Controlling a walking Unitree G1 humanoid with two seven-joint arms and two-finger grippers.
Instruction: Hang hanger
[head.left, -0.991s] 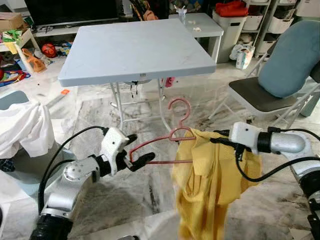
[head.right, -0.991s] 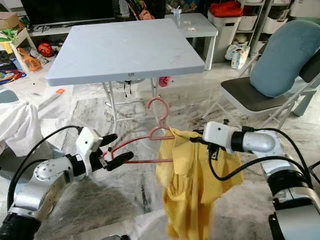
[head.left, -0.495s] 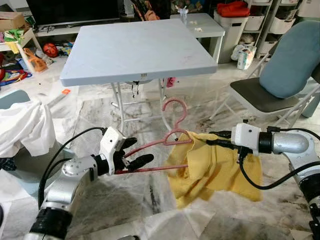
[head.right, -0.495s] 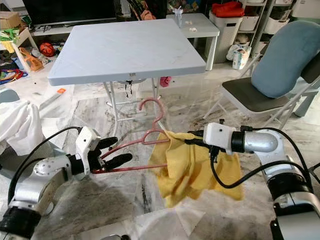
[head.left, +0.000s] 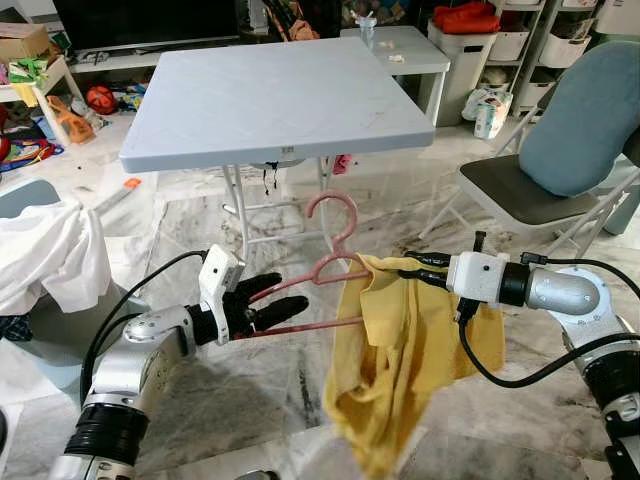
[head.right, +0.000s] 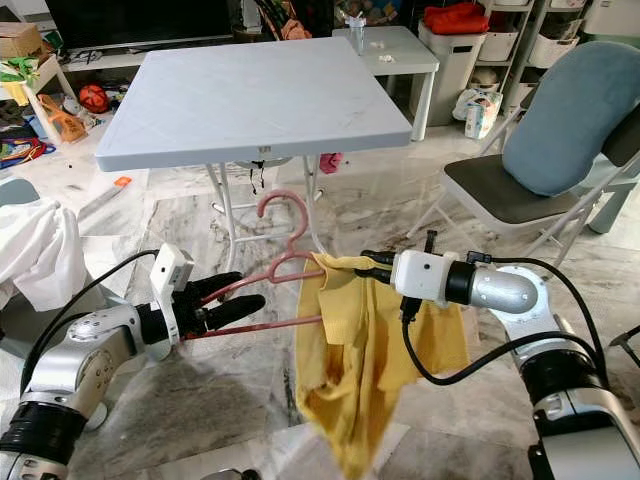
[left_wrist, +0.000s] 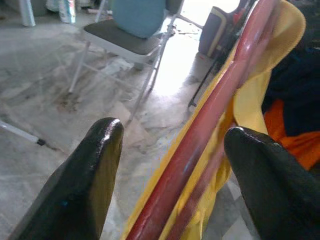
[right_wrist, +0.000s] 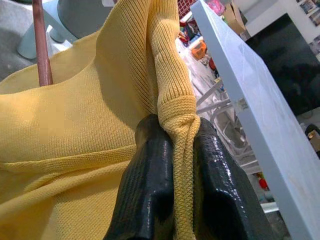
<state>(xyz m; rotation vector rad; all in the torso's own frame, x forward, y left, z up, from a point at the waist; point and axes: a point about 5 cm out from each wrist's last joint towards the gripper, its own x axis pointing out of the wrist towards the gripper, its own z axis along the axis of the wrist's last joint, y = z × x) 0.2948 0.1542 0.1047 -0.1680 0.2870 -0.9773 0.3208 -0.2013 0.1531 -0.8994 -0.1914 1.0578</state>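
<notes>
Your left gripper has its fingers spread around the stiff, light pink hanger held above the floor, while your right gripper pinches the soft yellow sweater, so grip its knit edge firmly.

Ribbed yellow knit cloth, glossy hanger
</notes>
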